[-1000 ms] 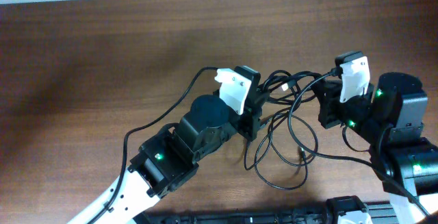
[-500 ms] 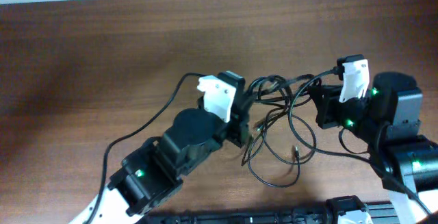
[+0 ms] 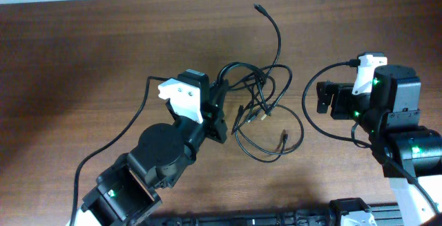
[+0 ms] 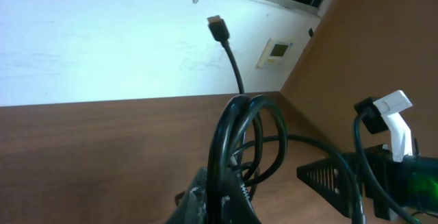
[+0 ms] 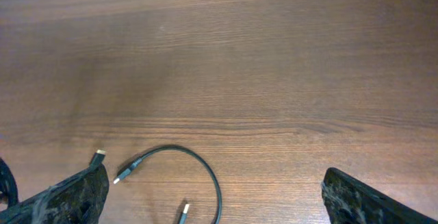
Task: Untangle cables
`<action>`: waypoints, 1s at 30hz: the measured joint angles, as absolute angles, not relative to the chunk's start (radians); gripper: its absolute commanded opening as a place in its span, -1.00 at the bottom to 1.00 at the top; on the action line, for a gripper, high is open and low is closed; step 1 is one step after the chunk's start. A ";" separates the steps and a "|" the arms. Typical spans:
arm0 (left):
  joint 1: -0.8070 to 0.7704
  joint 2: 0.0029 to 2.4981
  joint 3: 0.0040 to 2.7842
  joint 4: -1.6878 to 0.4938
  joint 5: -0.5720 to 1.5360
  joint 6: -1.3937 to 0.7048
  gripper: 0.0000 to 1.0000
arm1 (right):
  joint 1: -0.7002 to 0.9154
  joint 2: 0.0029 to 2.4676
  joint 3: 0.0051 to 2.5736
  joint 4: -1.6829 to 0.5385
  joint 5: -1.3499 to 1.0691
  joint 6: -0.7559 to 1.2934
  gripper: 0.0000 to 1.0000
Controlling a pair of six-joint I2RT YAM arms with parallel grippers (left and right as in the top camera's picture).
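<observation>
While the left gripper (image 3: 218, 108) at mid-frame is clamped on the cables (image 3: 266, 108), their loops spread just right of it. Toward the right edge, the right gripper (image 3: 323, 98) holds its jaws apart, empty.

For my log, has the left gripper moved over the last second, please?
Yes. The left gripper, gripping the cables, shifted leftward above the table.

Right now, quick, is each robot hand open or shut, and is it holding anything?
Left gripper: shut on the cables.
Right gripper: open, holding nothing.
</observation>
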State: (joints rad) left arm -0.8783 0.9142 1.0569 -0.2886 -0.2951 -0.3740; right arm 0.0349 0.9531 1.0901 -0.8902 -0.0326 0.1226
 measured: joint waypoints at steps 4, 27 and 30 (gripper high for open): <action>-0.878 0.914 1.057 -0.289 -0.305 -0.374 -1.00 | 0.035 0.953 1.090 -0.876 -0.173 0.016 0.97; -0.878 0.915 1.057 -0.337 -0.250 -0.374 -1.00 | 0.035 0.953 1.088 -0.562 -0.252 0.141 0.97; -0.878 0.915 1.057 -0.337 -0.242 -0.374 -1.00 | 0.035 0.968 1.087 -0.675 -0.162 0.169 0.97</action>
State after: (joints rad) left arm -0.8783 0.9146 1.0569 -0.3367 -0.2417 -0.3740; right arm 0.0349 0.9684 1.0874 -0.6746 -0.1616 0.1692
